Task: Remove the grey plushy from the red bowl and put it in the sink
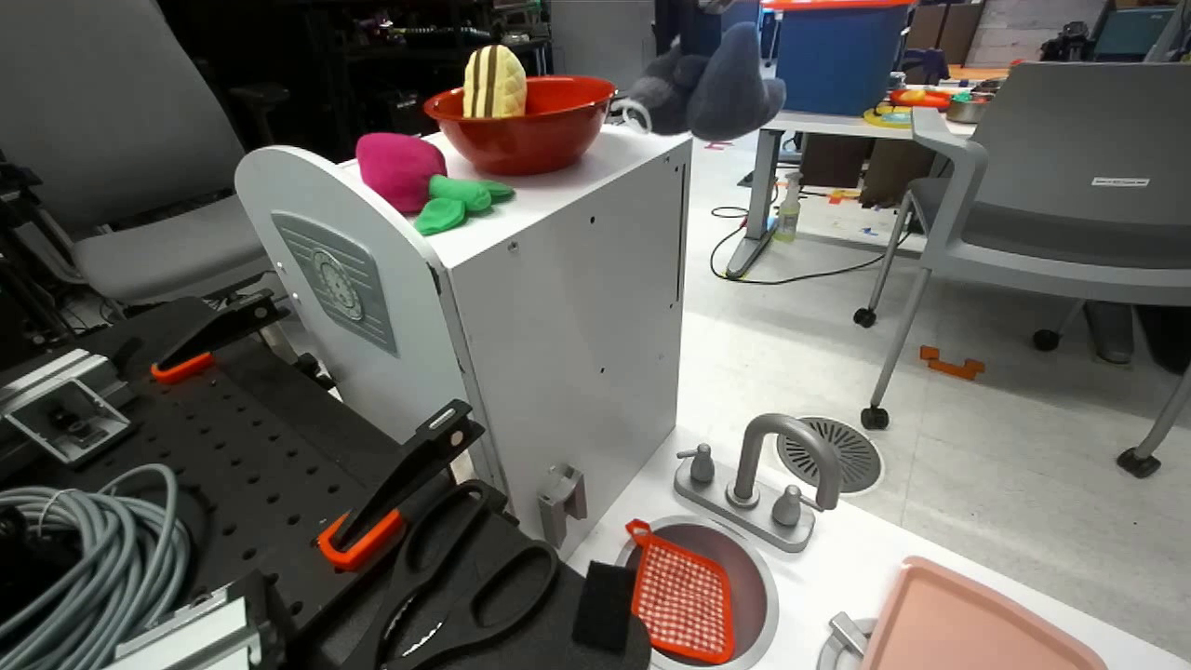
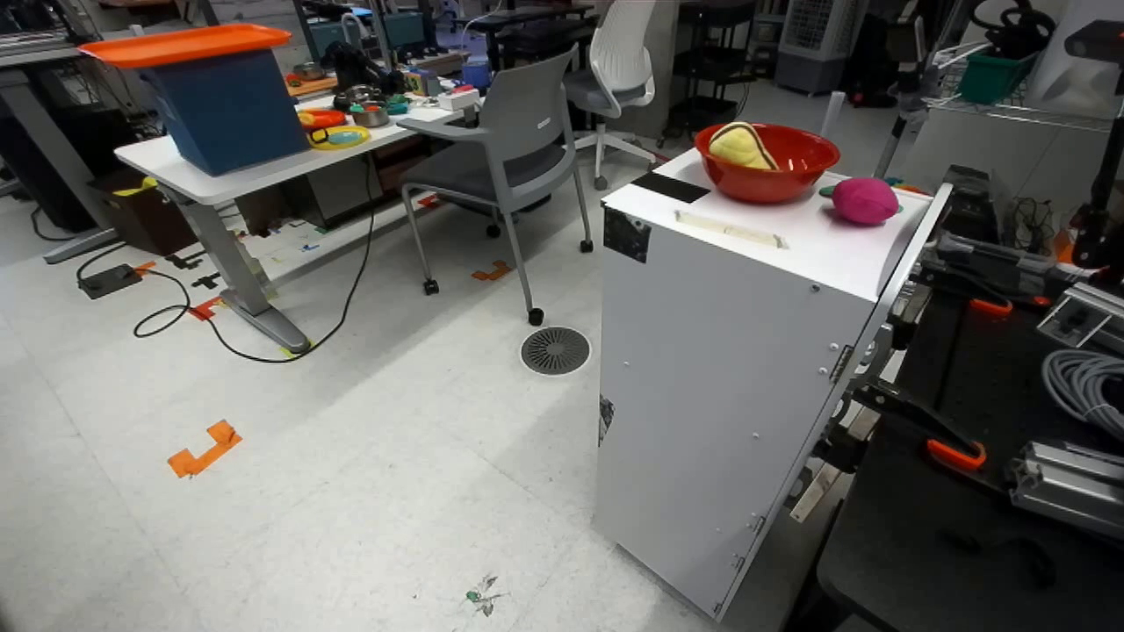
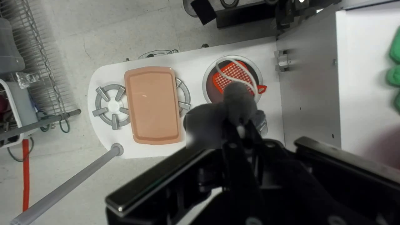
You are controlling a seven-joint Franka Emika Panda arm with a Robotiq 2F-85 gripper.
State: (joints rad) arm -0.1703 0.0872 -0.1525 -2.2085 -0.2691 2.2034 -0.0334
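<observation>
The grey plushy (image 1: 730, 88) hangs in the air past the edge of the white cabinet top in an exterior view. In the wrist view my gripper (image 3: 241, 127) is shut on the grey plushy (image 3: 239, 101), whose pale string loop trails over the sink. The round metal-rimmed sink (image 3: 206, 82) lies below, partly covered in that view by the toy; an exterior view shows the sink (image 1: 756, 596) low on the white counter. On the cabinet sits the red bowl (image 1: 530, 144), also seen as the red bowl (image 2: 764, 183), with a yellow ridged item (image 1: 495, 84) inside.
A red checkered pot holder (image 1: 684, 596) lies in the sink, beside the grey faucet (image 1: 800, 437). The pink tray (image 3: 153, 106) rests over a burner. The tall cabinet (image 1: 586, 307) borders the counter; a pink plush (image 1: 400, 172) with green leaves lies on its top.
</observation>
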